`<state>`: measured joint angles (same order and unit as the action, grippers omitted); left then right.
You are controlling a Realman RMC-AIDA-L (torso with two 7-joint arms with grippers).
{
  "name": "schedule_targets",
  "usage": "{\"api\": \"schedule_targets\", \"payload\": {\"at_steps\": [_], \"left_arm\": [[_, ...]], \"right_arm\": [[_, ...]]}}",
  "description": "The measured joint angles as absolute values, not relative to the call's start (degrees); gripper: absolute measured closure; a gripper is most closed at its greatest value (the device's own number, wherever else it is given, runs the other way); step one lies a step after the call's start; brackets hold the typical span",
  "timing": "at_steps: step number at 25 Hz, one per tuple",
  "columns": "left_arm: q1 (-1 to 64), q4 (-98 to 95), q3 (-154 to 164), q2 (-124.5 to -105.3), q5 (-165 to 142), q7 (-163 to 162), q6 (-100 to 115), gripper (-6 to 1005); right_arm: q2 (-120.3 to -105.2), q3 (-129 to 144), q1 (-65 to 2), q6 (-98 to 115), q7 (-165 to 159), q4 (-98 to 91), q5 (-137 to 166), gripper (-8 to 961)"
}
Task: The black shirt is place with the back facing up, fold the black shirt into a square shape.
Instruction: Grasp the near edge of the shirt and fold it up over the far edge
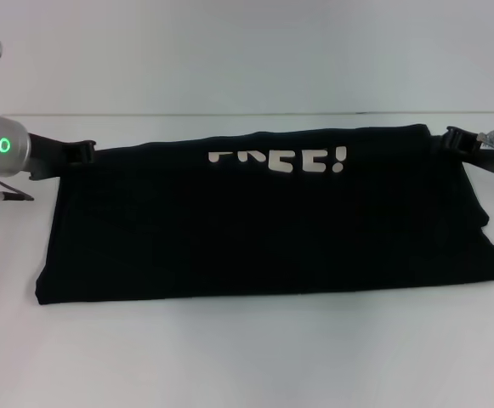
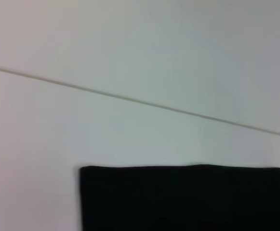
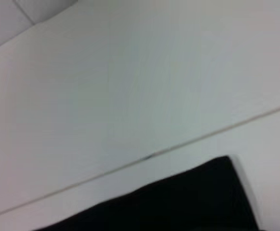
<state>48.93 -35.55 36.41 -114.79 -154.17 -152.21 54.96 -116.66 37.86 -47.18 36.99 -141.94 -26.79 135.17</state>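
keep left gripper and right gripper, finger state unclear, level at far corners of the large soft black short-sleeved shirt, folding evenly.

A white bench spreads beneath and in front of both grippers; behind them, it continues past a thin seam.

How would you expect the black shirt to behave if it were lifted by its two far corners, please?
The black shirt would probably hang limp: it lies flat, folded over itself. Its wide span between the left pincer and right pincer would likely sag in the middle. Folded layers may slide apart.
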Motion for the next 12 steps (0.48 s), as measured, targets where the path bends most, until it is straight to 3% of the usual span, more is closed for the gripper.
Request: {"api": "schedule_targets", "payload": {"at_steps": [12], "left_arm": [[48.46,-37.53,36.23,-115.02,-154.07,-152.75,54.57,821]], "right_arm": [[-115.94,37.93,-47.59,40.51,-141.94,-28.84,131.52,768]]}}
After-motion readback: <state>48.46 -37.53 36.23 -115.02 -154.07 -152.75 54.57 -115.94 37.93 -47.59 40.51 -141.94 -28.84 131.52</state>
